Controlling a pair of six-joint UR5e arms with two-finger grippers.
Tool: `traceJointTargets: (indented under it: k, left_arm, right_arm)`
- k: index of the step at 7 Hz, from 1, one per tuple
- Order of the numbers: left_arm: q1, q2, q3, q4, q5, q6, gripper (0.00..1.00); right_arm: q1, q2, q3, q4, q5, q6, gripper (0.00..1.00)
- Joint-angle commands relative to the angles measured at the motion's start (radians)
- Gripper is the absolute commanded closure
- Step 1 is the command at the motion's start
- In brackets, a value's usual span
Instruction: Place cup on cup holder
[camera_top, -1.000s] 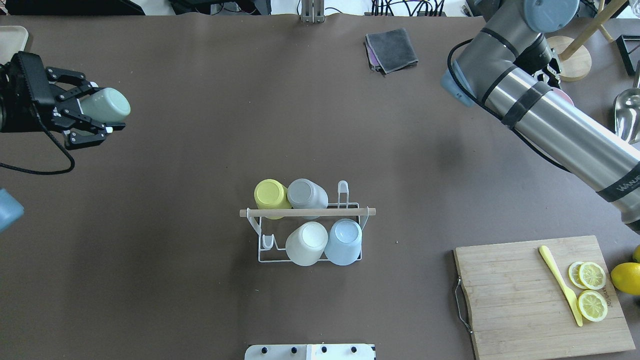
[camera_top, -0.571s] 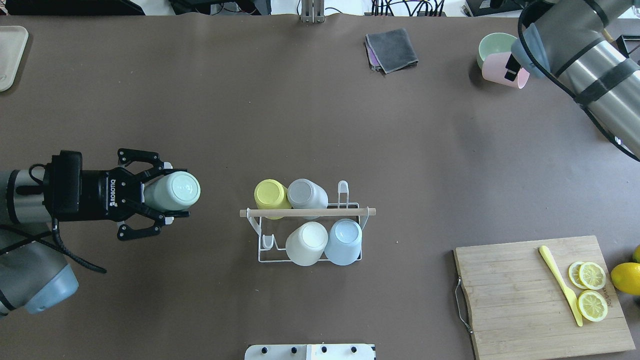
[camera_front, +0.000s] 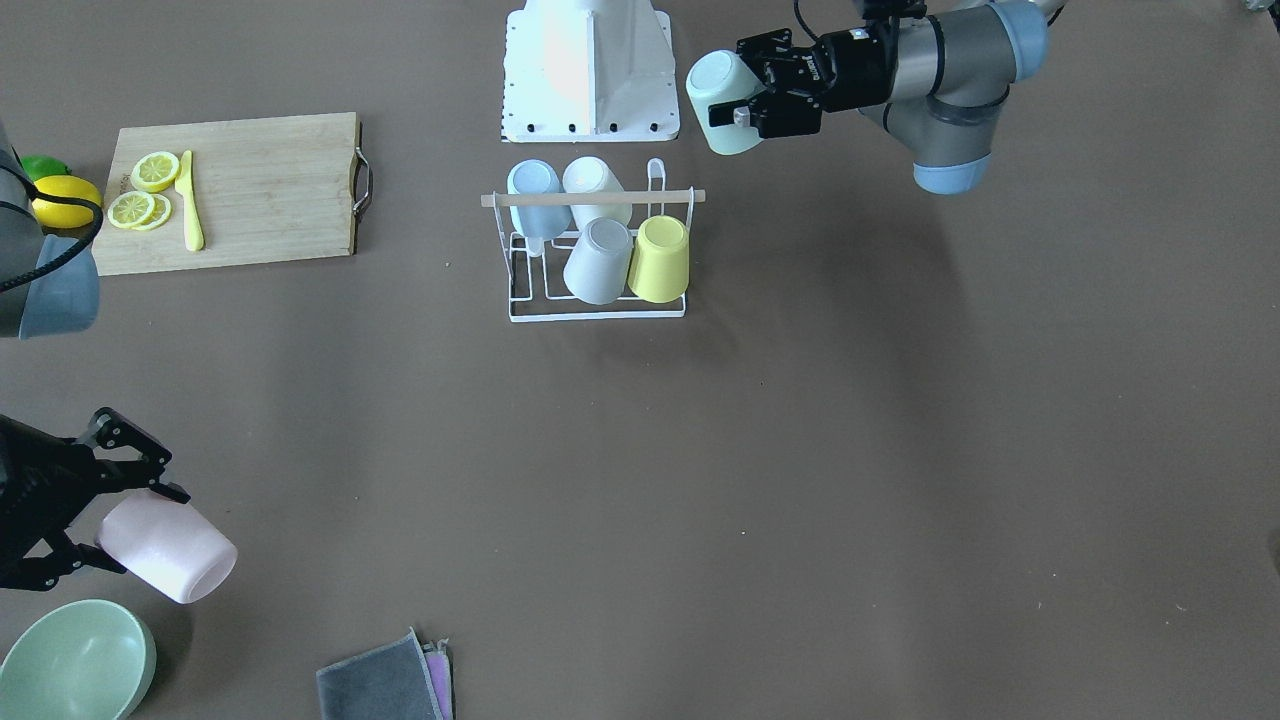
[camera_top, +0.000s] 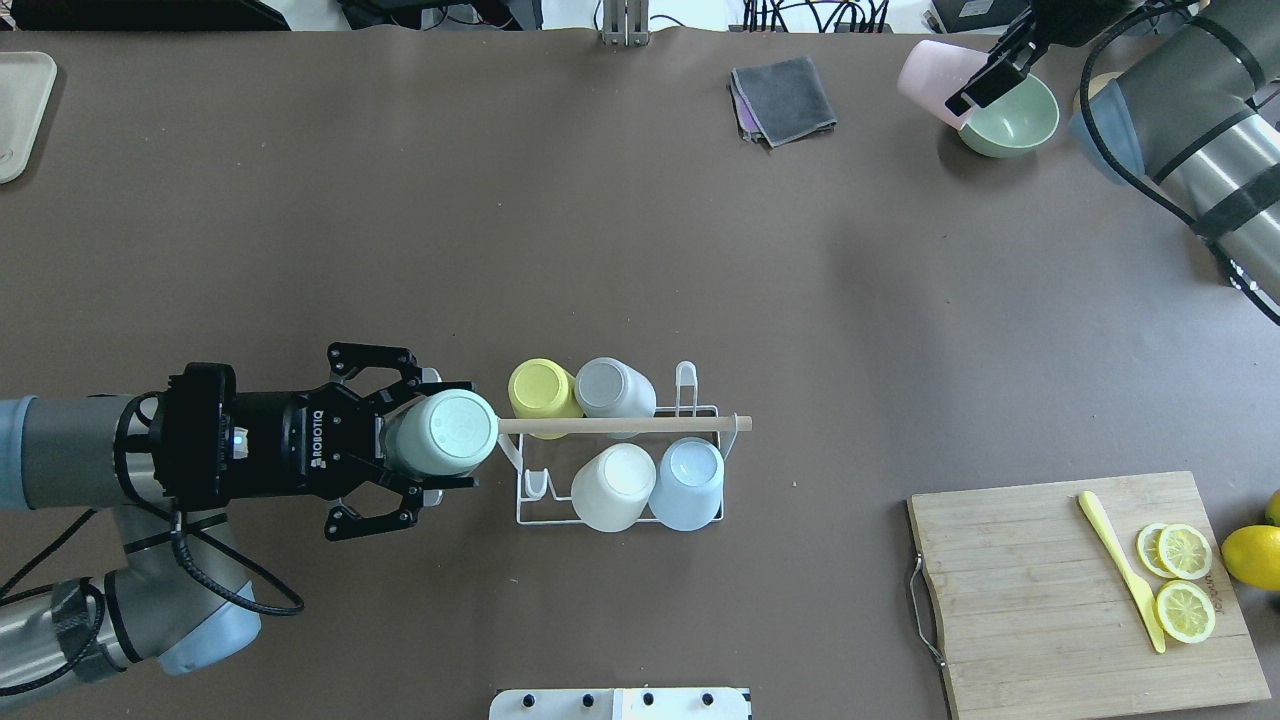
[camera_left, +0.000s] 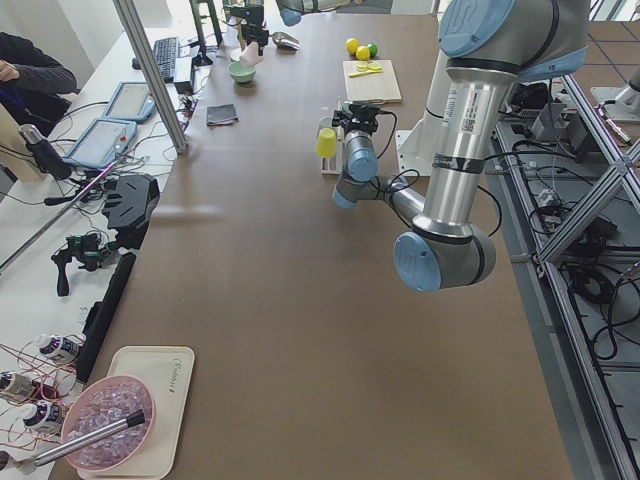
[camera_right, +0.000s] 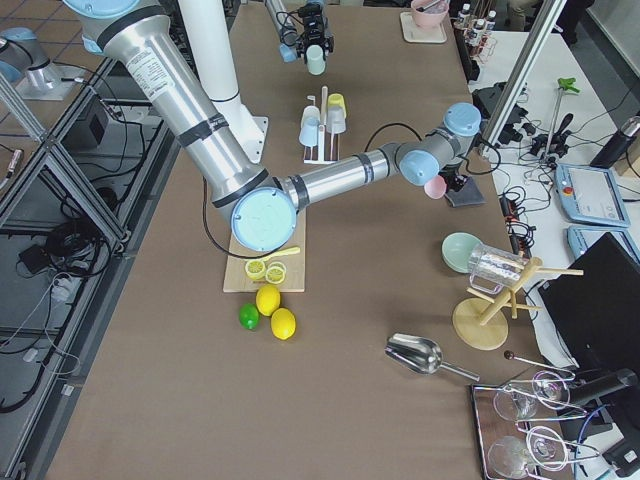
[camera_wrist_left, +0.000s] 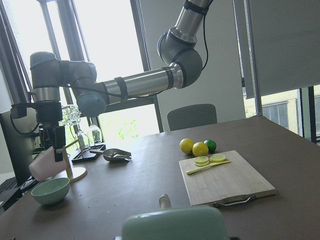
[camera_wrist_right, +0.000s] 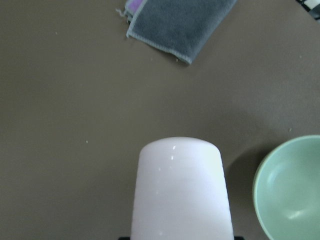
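Note:
The cup holder (camera_top: 640, 425) is a white wire rack with a wooden rod, mid-table, also in the front-facing view (camera_front: 600, 198). It holds yellow (camera_top: 540, 388), grey (camera_top: 610, 387), white (camera_top: 612, 485) and blue (camera_top: 688, 482) cups. My left gripper (camera_top: 450, 432) is shut on a mint green cup (camera_top: 445, 430) (camera_front: 718, 115), held above the table over the rod's left end, its base toward the rack. The cup's base fills the bottom of the left wrist view (camera_wrist_left: 175, 225). My right gripper (camera_front: 130, 530) is shut on a pink cup (camera_front: 170, 552) at the far right (camera_top: 928, 82) (camera_wrist_right: 180, 190).
A green bowl (camera_top: 1015, 125) sits beside the pink cup. A grey cloth (camera_top: 783, 98) lies at the far edge. A cutting board (camera_top: 1030, 600) with lemon slices and a yellow knife is near right, with lemons (camera_top: 1250, 555) beside it. A tray (camera_top: 20, 110) is far left.
My left gripper carried the mint green cup from the table's far left to the rack's left end. The right arm swung aside, and the pink cup now sits left of the bowl in its gripper.

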Motion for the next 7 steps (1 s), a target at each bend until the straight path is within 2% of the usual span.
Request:
traceJointTargets:
  k: [1, 3, 4, 5, 6, 7]
  left_arm:
    - [0.038, -0.051, 0.043, -0.074, 0.015, 0.0, 1.0]
    - [0.045, -0.123, 0.118, -0.149, 0.027, 0.0, 1.0]
    - [0.045, -0.138, 0.17, -0.181, 0.031, 0.0, 1.0]
    - [0.057, -0.138, 0.187, -0.19, 0.039, 0.0, 1.0]
    - [0.072, -0.138, 0.22, -0.221, 0.045, 0.0, 1.0]
    - [0.087, -0.138, 0.232, -0.226, 0.063, -0.002, 1.0]
  right_arm:
    - [0.001, -0.031, -0.002, 0.207, 0.057, 0.029, 0.6]
    - [0.001, -0.042, -0.009, 0.345, 0.064, 0.087, 0.6]
    - [0.001, -0.042, -0.001, 0.411, 0.01, 0.092, 0.6]
    - [-0.018, -0.051, 0.042, 0.429, -0.066, 0.111, 0.6]
    - [-0.081, -0.089, 0.097, 0.497, -0.191, 0.207, 0.6]
    - [-0.162, -0.121, 0.159, 0.512, -0.316, 0.254, 0.61]
